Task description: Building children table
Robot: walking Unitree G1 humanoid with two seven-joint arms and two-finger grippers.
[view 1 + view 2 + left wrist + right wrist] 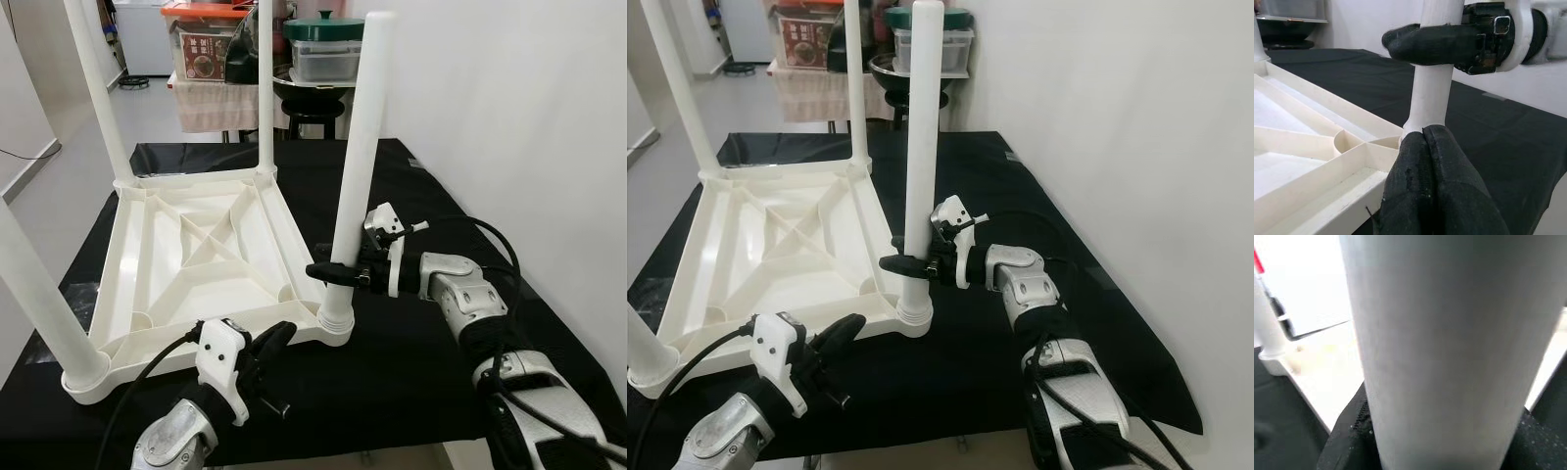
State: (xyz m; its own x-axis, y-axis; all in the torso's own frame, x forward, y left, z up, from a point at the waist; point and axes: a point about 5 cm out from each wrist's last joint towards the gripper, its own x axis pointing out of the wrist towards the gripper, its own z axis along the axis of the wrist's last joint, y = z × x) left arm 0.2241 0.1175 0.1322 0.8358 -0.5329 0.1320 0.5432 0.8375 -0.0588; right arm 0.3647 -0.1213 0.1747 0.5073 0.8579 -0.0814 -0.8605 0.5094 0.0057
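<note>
I see the upturned white tabletop (196, 255) lying on the black cloth (431, 372). At its near right corner stands a white leg (355, 166), and my right gripper (338, 275) pinches it low down. My left gripper (277, 338), fingers pressed together, hovers in front of the tabletop's near edge beside that corner

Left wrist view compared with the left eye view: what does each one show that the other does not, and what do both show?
The left wrist view alone shows the left gripper's fingertips pressed together, held in the air in front of the leg's base.

The left eye view alone shows the whole upturned white tabletop, the other three legs, the black cloth and the storage boxes behind.

Both show the right gripper clamped around the near-right leg, just above its corner socket.
</note>
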